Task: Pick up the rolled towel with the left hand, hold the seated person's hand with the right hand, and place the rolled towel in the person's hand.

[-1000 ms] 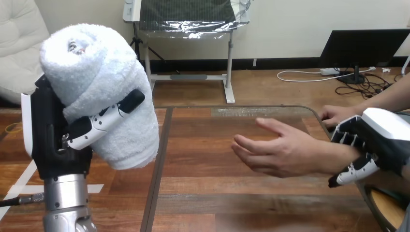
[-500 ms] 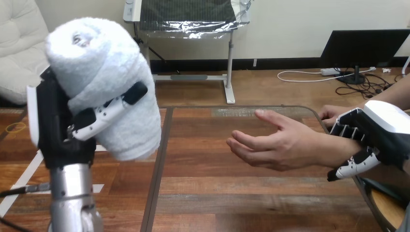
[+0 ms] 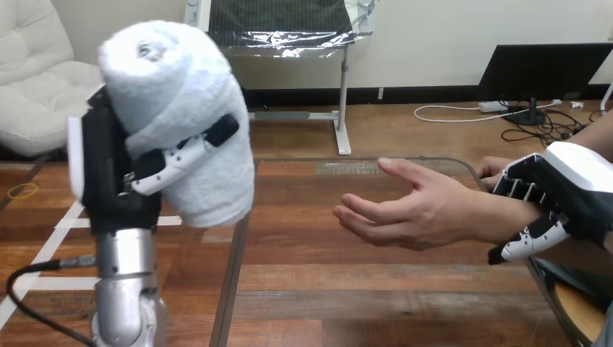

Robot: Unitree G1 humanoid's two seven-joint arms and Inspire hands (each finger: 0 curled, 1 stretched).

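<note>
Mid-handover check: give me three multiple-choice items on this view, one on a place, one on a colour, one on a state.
1. Where is the rolled towel?
A) raised in the left hand
B) in the person's hand
C) under the right hand
2. The towel's colour?
A) blue
B) white
C) green
3. The person's hand is:
A) a fist
B) open, palm sideways
C) palm down

1A: the left hand's fingers curl round it. 2B: it is plain white. 3B: its fingers are extended, with the right hand curled round its wrist.

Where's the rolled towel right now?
The rolled towel is at the head view's left, gripped in the left hand, apart from the person's hand at right.
</note>
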